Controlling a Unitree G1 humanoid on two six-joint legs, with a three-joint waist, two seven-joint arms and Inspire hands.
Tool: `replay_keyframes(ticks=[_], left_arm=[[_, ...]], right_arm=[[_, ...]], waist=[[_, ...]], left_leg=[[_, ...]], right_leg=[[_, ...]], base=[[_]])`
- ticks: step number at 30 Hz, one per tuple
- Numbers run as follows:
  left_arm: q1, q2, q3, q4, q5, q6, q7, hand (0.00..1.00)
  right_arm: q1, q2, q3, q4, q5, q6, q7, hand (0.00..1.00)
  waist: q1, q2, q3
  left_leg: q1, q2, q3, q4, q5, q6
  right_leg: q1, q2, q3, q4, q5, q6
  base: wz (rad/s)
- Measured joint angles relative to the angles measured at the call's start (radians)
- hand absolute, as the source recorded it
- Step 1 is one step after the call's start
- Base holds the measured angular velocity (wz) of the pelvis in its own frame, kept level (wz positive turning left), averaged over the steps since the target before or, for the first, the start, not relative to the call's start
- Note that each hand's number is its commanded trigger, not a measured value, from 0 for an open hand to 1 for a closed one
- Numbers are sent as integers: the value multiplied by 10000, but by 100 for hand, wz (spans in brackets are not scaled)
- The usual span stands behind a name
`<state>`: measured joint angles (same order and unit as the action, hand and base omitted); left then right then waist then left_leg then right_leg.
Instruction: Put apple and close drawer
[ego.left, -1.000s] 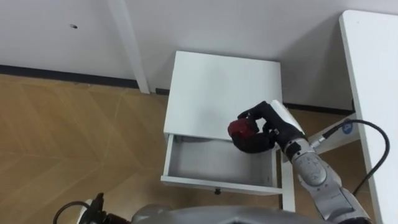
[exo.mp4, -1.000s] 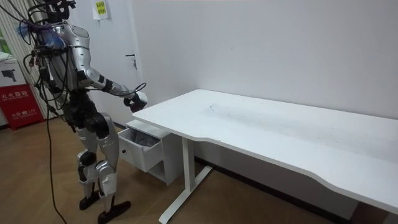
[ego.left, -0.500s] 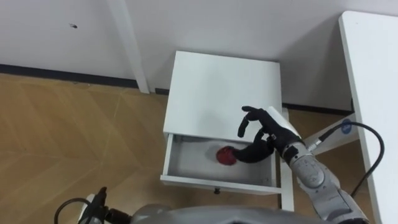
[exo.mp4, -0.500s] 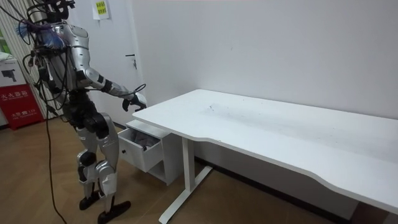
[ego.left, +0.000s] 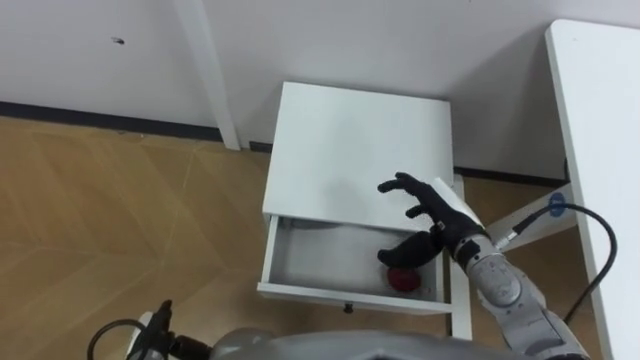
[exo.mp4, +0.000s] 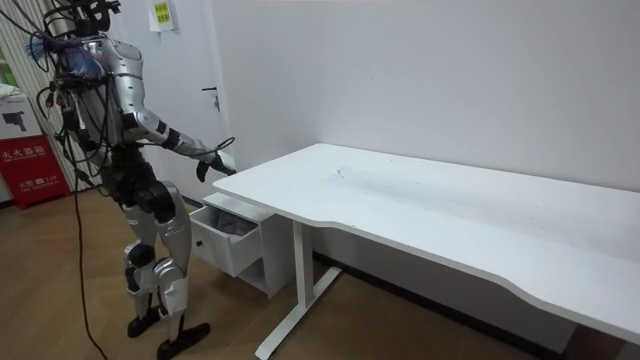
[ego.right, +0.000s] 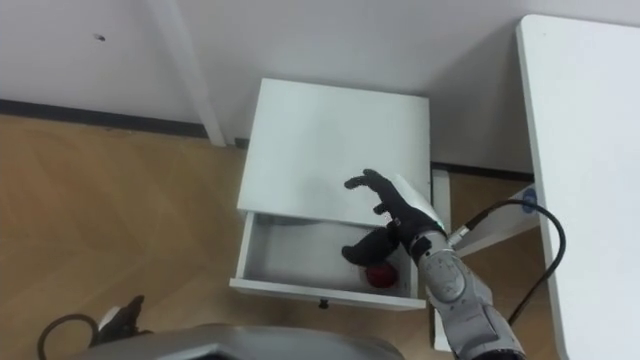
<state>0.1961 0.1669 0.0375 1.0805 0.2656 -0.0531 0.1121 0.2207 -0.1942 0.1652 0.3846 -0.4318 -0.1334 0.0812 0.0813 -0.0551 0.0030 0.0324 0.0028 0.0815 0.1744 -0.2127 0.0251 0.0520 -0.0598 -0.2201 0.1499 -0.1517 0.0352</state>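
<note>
standing: the robot stands on the wood-pattern floor (ego.left: 120, 200) facing the low white cabinet (ego.left: 355, 140), close enough for its right arm to reach over the drawer.
drawer: the white pull-out drawer (ego.left: 350, 293) is drawn out toward the robot, front panel nearest. it is open so the fruit can go in, and closing it is not yet done.
apple: the round red apple (ego.left: 402, 279) lies on the drawer floor, toward the right front corner. it is in place, so the first half of the task looks done.
right hand: the black right hand (ego.left: 438, 222) hovers over the drawer's right side. its fingers (ego.left: 395, 186) are spread and partly curled, holding nothing. the thumb hangs just above the apple but is not curled round it.
next move: probably bring that hand round to the front panel and push. a hard shove could set the apple rolling.
cabinet top: flat and bare beyond the hand.
table: the long white table (ego.left: 600, 120) runs along the robot's right, with the cabinet tucked beside its end.
</note>
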Motion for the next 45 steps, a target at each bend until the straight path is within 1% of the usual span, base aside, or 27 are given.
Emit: replay_keyframes(ticks=[5,9,18,19,20,21,22,23,24,25,26,27,28,29,30,31,32,33,34,35,36,37,38,39,42,43,45], left_arm=[[211,-29,104,230,-18,-3,374,0],[475,-70,264,272,-392,2,614,0],[633,-110,436,424,-385,34,759,0],[602,-137,502,427,-385,28,759,0],[528,-226,648,490,-397,10,758,0],[265,-288,646,795,-574,6,756,0],[198,-305,658,913,-632,22,752,0],[65,-261,660,1025,-805,19,750,0],[-80,-219,663,1196,-793,22,761,0],[-112,-206,658,1221,-785,11,769,0],[-217,-45,662,1398,-849,-14,768,0],[-352,144,664,1661,-1173,82,775,0],[-416,197,662,1680,-1306,180,779,0],[-521,254,651,1644,-1499,345,799,0],[-475,327,640,1522,-1563,405,818,0],[-451,382,643,1492,-1542,412,819,0],[-357,486,652,1301,-1438,476,810,0],[-125,436,683,1109,-1357,592,797,0],[-50,343,670,1002,-1268,642,757,0],[293,203,633,805,-1230,724,671,0],[544,172,550,635,-1281,846,635,0],[607,166,554,601,-1295,909,640,0],[622,109,569,592,-1340,976,662,0],[619,122,622,519,-1361,964,695,0],[609,192,984,381,-1361,880,828,0],[596,190,984,384,-1331,873,824,0],[417,161,985,388,-1316,705,818,0]], right_arm=[[-57,88,-494,1118,325,-297,-566,0],[-38,265,-1260,2695,1437,-292,-1167,0],[-95,286,-1910,5440,2440,-278,-1896,0],[-125,287,-2089,5559,2531,-262,-1908,0],[-167,248,-2431,5701,2607,-211,-1994,0],[-223,161,-2699,5808,2699,-154,-2132,0],[-235,144,-2886,5799,2695,-137,-2223,0],[-229,125,-3110,5829,2741,-136,-2429,0],[-241,14,-3212,5873,2765,-80,-2566,0],[-324,-17,-3375,5935,2764,-72,-2593,0],[-416,-8,-3495,5982,2897,-72,-2759,0],[-359,-15,-3487,5982,2988,-73,-2828,0],[-294,-35,-3459,5988,3060,-73,-2855,0],[-104,-101,-3253,6075,3165,-66,-2898,0],[-58,-181,-2866,6478,3328,-21,-2859,0],[-73,-177,-2692,6644,3398,49,-2840,0],[-217,-149,-2538,6895,3461,210,-2768,0],[-343,-183,-2519,7155,3465,372,-2739,0],[-342,-218,-2565,7213,3470,433,-2736,0],[-336,-239,-2686,7382,3598,462,-2737,0],[-300,-231,-2664,7471,3820,479,-2707,0],[-304,-222,-2667,7503,3904,494,-2655,0],[-350,-226,-2677,7503,3954,502,-2549,0],[-443,-166,-2656,7527,3961,500,-2405,0],[-843,13,-2653,7913,3957,488,-2124,0],[-855,15,-2654,7930,3960,485,-2063,0],[-816,63,-2651,8079,3976,492,-1888,0]], waist=[[-197,64,1],[-284,74,-11],[-609,207,-44],[-622,266,-8],[-638,425,28],[-661,536,38],[-760,590,31],[-940,621,24],[-1058,738,12],[-1059,870,24],[-1160,1057,109],[-1267,1195,160],[-1364,1285,151],[-1439,1604,165],[-1422,1770,161],[-1400,1856,196],[-1364,1530,229],[-1379,1187,218],[-1391,1151,207],[-1392,1088,190],[-1310,915,168],[-1235,766,172],[-1024,686,93],[-912,618,50],[-733,270,-70],[-763,296,-100],[-766,183,-101]], left_leg=[[154,5,-13,-43,0,0],[189,6,-18,-45,0,0],[300,0,152,29,-36,41],[281,-3,179,118,-85,66],[162,-27,268,362,-281,161],[-6,-99,350,621,-410,268],[-80,-168,387,733,-441,341],[-246,-373,449,1072,-535,496],[-432,-369,478,1565,-723,704],[-585,-307,531,1846,-843,782],[-842,-217,521,2418,-1069,940],[-1046,-23,409,2786,-1176,1017],[-1145,164,299,2895,-1202,1037],[-1266,584,75,2862,-1187,1045],[-1202,893,-58,2702,-1045,890],[-1219,872,-13,2752,-1018,767],[-1381,669,86,3174,-1201,694],[-1567,447,93,3620,-1457,894],[-1590,324,39,3719,-1559,936],[-1507,149,-28,3663,-1593,972],[-1336,-72,-9,3313,-1480,953],[-1242,-190,-4,3075,-1377,939],[-1121,-266,40,2600,-1106,870],[-976,-269,87,2054,-829,792],[-700,-269,231,1264,-519,571],[-656,-222,193,1255,-493,527],[-331,-144,140,944,-413,392]], right_leg=[[139,11,18,-1,-1,1],[164,4,7,0,-1,2],[130,-65,125,262,-26,38],[47,-118,128,475,-74,59],[-341,-271,167,1278,-258,172],[-1202,-465,181,2866,-405,261],[-1775,-663,179,3944,-372,239],[-2943,-1119,357,6142,83,189],[-4264,-1284,978,8034,1421,257],[-4925,-1217,1276,8818,2319,347],[-6351,-930,1778,11596,2832,218],[-7691,-542,1904,14938,2059,-20],[-8225,-324,1787,16263,1738,-136],[-9048,20,1586,17786,1338,-300],[-9373,122,1637,18163,1104,-211],[-9381,106,1703,17988,1002,-69],[-8962,-231,2100,16784,784,246],[-7825,-672,2150,14389,651,282],[-7059,-760,1998,12921,635,265],[-5326,-787,1737,9924,633,287],[-3774,-758,1418,7343,482,385],[-3098,-739,1267,6238,161,433],[-2193,-597,1202,4332,-375,457],[-1617,-464,1180,2977,-369,443],[-776,-279,1066,1050,-284,335],[-646,-230,1001,862,-205,301],[-205,-102,844,469,-153,235]], base=[[-1],[1],[-4],[-13],[-23],[-23],[-10],[0],[-14],[-37],[-36],[-16],[19],[33],[32],[25],[25],[27],[33],[25],[16],[-5],[-12],[-12],[-19],[8],[15]])
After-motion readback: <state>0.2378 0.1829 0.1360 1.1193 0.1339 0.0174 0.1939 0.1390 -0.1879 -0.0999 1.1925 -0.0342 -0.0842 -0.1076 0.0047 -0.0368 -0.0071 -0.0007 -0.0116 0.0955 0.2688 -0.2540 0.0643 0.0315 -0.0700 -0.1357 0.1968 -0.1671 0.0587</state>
